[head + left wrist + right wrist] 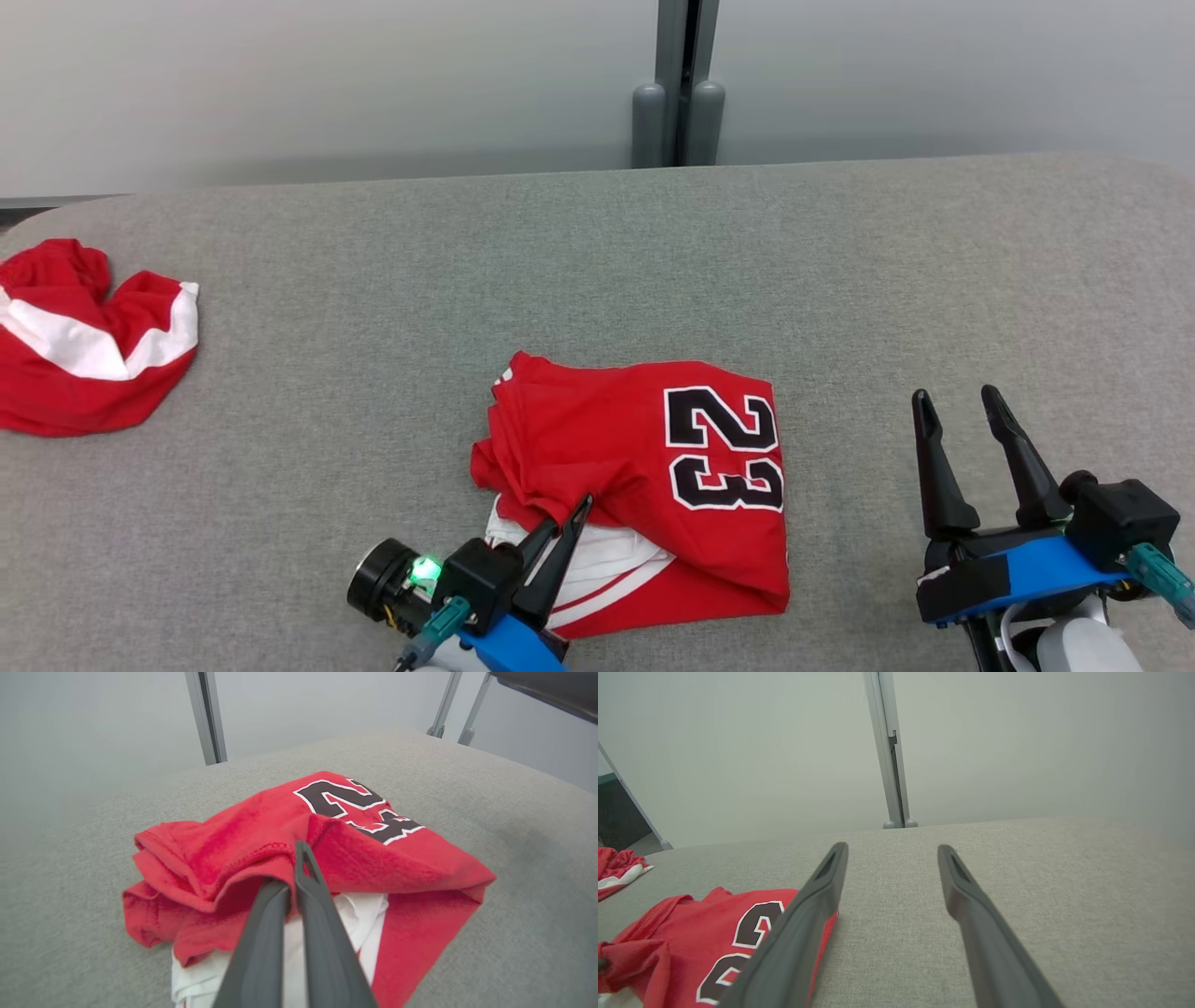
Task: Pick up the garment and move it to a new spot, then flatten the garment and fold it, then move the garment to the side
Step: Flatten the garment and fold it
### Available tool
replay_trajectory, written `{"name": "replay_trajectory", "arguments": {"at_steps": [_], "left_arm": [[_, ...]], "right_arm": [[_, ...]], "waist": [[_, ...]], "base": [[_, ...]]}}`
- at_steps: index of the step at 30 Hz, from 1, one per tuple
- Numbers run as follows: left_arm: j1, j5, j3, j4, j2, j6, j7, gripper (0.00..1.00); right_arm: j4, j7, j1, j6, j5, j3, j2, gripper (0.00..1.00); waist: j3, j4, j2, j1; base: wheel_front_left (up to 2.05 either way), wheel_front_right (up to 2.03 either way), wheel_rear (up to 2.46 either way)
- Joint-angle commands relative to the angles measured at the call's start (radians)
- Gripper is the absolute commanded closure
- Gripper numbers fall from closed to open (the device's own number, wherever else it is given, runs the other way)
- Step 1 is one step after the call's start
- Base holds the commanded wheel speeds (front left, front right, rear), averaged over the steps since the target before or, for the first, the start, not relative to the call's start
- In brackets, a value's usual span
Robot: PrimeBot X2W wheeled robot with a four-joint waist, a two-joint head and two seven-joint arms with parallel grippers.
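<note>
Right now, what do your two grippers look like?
Both the left gripper and right gripper have two long, tapered dark fingers on black housings with blue mounts and teal connectors. A green light glows beside the left's black cylinder. The right's forearm is pale.

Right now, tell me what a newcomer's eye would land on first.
The red jersey numbered 23, folded at the middle of the grey table, with the left gripper shut on its near-left edge. Then the crumpled red and white garment at the table's far left, and the right gripper, open over the table at the right.
</note>
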Motion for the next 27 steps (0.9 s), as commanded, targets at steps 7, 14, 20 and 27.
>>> {"name": "replay_trajectory", "arguments": {"at_steps": [7,14,20,27], "left_arm": [[0.106,0.010,0.005,-0.080,0.040,0.005,-0.003,1.00],[0.145,0.003,0.002,-0.087,0.066,0.010,-0.003,1.00],[0.131,-0.004,0.020,-0.056,0.073,0.030,-0.002,1.00],[0.127,-0.019,0.031,-0.055,0.068,0.040,-0.002,0.00]], "right_arm": [[0.006,-0.006,0.018,0.000,-0.006,-0.021,-0.009,0.00],[0.013,0.001,0.023,0.000,-0.003,-0.023,-0.019,0.00],[0.023,0.005,0.025,0.000,0.001,-0.014,-0.019,0.00],[0.040,0.004,0.025,0.000,0.010,-0.014,-0.028,0.00]], "waist": [[-0.009,0.046,0.0000,0.0000],[-0.012,0.072,0.0000,0.0000],[-0.013,0.075,0.0000,0.0000],[-0.019,0.069,0.0000,0.0000]], "base": [[0.00,0.00,0.00],[0.00,0.00,0.00],[0.00,0.00,0.00],[0.00,0.00,0.00]]}}
